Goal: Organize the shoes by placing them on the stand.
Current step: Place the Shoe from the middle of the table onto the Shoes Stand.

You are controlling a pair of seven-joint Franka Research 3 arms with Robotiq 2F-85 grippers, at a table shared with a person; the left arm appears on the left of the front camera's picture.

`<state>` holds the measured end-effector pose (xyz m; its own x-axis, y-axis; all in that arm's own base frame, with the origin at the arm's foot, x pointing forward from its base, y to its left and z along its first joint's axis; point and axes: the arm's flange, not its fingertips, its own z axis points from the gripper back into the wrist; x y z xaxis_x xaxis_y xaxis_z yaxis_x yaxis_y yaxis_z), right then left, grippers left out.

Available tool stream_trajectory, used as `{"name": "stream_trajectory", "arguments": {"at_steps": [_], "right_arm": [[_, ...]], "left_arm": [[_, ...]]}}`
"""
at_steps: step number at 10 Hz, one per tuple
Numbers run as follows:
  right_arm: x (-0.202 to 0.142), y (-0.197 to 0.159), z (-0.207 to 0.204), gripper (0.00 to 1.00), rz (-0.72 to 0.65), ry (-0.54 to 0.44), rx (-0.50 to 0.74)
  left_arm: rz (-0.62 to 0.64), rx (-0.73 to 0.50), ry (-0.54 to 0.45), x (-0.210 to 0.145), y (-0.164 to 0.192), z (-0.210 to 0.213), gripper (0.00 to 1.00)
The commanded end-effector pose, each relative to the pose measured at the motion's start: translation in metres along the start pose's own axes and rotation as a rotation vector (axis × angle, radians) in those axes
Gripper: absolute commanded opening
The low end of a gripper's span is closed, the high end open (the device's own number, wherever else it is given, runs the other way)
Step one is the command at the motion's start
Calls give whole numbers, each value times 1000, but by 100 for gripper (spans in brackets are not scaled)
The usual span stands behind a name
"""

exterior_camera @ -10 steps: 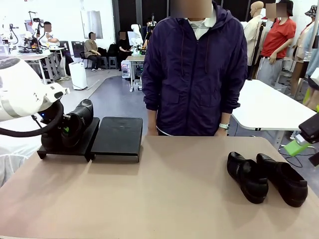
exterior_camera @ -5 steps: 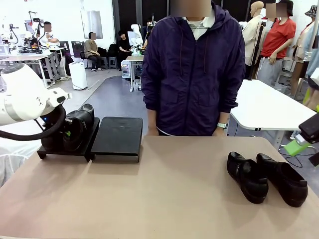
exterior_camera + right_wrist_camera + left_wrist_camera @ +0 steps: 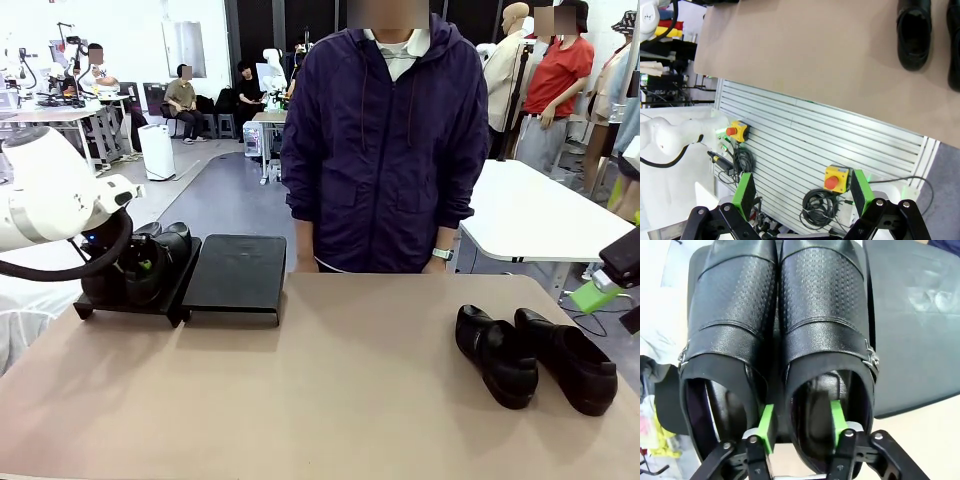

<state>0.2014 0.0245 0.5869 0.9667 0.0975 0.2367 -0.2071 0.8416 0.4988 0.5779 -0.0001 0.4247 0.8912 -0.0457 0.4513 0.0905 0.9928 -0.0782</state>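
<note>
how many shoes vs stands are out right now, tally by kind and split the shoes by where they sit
stand: 1
shoes on it: 2
shoes loose on the table: 2
total: 5

The white, rounded left arm (image 3: 45, 190) carries a black cable (image 3: 60, 268), and its black fingers (image 3: 756, 456) bear green pads (image 3: 837, 416).

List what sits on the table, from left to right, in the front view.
Pair of racked shoes → stand's bare right panel → left loose shoe → right loose shoe.
</note>
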Motion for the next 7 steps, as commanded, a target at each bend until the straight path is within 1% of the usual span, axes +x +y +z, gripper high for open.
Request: {"name": "stream_trajectory", "arguments": {"at_steps": [1,3,5,6,7], "right_arm": [[2,1,5,100,7,3,18],[2,1,5,100,7,3,18],[2,1,5,100,7,3,18],[2,1,5,100,7,3,18],[2,1,5,100,7,3,18]], "left_arm": [[16,-15,-39,-1,3,13,100],[12,-66,-76,-2,-4,38,100],[2,-132,-93,-9,-10,92,100],[-38,-158,-106,-18,-10,126,100],[-68,-165,-62,-27,-10,155,100]]}}
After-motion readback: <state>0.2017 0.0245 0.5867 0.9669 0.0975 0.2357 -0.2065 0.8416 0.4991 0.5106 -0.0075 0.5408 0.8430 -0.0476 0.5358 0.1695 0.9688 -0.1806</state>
